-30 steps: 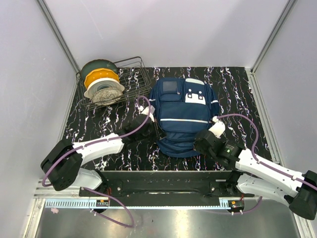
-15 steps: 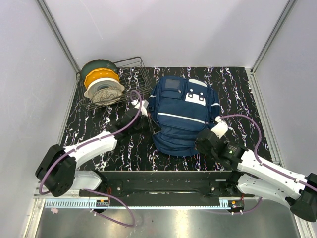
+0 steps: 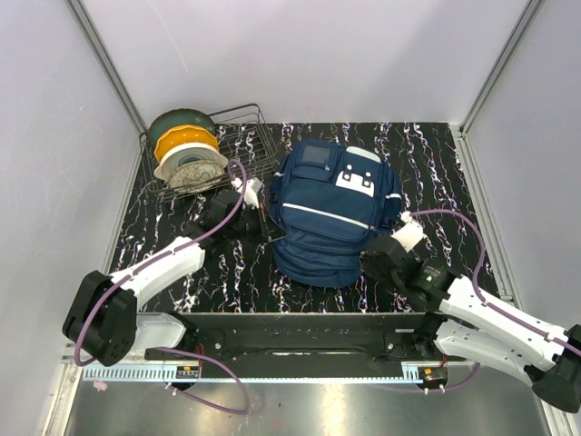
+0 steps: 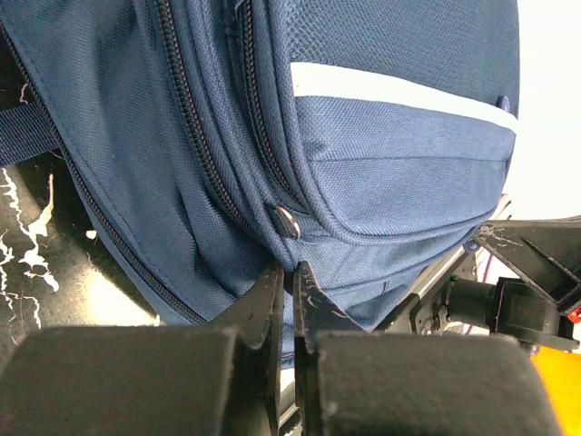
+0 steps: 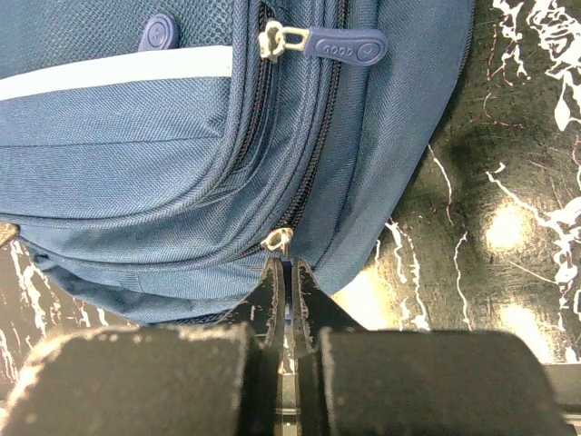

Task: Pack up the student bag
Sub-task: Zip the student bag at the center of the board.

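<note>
1. The student bag (image 3: 331, 213) lies flat on the black, white-veined table (image 3: 427, 163), about mid-table. It is turned slightly askew, with its rounded lower end nearest the arm bases.
2. It is navy woven fabric. A thin white stripe crosses the middle of the front, and there is a white patch (image 3: 357, 180) on one upper pocket. A smaller greyish panel sits on the pocket beside that.
3. Close up, the bag has several parallel zip tracks curving round its edge, and mesh-like cloth above the stripe (image 4: 390, 86). A webbing strap (image 4: 23, 136) trails off to one side.
4. The right wrist view shows a moulded blue zip tab (image 5: 345, 45) on a metal slider, and near it a small round blue stud (image 5: 159, 32).
5. The left gripper (image 4: 290, 277) is at the bag's left side. Its jaws are closed to a thin slit on the bag's seam, just under a metal zip ring (image 4: 288, 221). Whether a tab or only cloth is pinched cannot be made out.
6. The right gripper (image 5: 289, 271) is at the bag's lower right edge, also nearly fully closed. Its tips meet right at a brass-coloured zip slider (image 5: 277, 239) and grip its blue pull tab.
7. A wire basket (image 3: 259, 150) stands at the table's far left, just beside the bag. It holds round green, yellow and white items (image 3: 186, 150).
</note>
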You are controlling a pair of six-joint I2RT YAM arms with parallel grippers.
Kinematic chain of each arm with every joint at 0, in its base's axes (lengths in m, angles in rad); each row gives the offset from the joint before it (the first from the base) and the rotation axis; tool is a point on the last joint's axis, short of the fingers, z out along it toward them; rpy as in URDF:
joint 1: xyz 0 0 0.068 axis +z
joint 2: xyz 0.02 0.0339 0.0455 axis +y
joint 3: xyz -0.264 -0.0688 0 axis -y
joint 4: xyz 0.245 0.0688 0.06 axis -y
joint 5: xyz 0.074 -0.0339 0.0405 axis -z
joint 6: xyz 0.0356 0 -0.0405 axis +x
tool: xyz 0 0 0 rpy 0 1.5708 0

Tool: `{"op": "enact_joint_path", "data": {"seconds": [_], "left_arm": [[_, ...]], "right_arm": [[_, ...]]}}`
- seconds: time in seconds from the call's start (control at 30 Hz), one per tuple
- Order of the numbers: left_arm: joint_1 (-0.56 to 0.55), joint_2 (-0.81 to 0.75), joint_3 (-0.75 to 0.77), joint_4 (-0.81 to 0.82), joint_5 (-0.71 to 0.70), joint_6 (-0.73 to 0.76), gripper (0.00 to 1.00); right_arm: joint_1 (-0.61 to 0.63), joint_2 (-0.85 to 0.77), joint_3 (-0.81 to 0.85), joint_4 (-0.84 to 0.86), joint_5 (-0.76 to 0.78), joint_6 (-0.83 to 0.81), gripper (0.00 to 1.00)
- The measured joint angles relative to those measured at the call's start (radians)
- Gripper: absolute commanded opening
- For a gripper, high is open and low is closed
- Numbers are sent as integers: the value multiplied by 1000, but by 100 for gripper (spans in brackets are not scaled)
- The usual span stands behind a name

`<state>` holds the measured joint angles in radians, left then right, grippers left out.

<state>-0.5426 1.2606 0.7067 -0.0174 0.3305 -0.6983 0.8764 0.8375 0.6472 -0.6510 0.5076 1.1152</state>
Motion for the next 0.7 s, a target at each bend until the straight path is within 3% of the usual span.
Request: {"op": "enact_joint_path", "data": {"seconds": [0.27, 0.37, 0.4, 0.47, 0.5, 0.7], "left_arm": [[53, 29, 53, -57, 107, 56, 1], [69, 52, 82, -77, 149, 79, 18], [73, 56, 84, -77, 162, 79, 34], [79, 58, 84, -78, 182, 85, 48], [85, 58, 84, -74, 182, 82, 60], [103, 25, 39, -6, 172, 74, 92]], "right_arm": [[-2, -63, 1, -15, -2, 8, 0], [-3, -66, 6, -14, -2, 5, 0], [-5, -64, 8, -14, -3, 3, 0], [-8, -53, 10, -11, -4, -3, 0], [-10, -46, 10, -12, -3, -5, 0], [-22, -9, -9, -6, -2, -6, 0]]}}
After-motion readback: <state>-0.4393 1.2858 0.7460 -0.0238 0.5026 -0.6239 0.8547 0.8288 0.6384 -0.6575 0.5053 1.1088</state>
